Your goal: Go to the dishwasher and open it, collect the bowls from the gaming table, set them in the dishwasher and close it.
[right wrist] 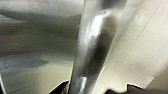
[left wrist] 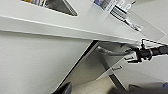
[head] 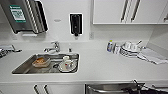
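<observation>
Right wrist view taken up by the dishwasher's bar handle (right wrist: pixel 92 47), seen running between the right gripper (right wrist: pixel 97 88) fingertips, grip apparently clamped on it, dishwasher (head: pixel 112 88) under the white counter (head: pixel 100 65), right of the sink (head: pixel 25 67).

No text can be read. The green label (head: pixel 17 13) on the wall dispenser (head: pixel 23 16) is too blurred.

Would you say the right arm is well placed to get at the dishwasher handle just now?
Probably yes: the right gripper is already at the end of the dishwasher's bar handle, just under the counter, and nothing stands between them.
</observation>
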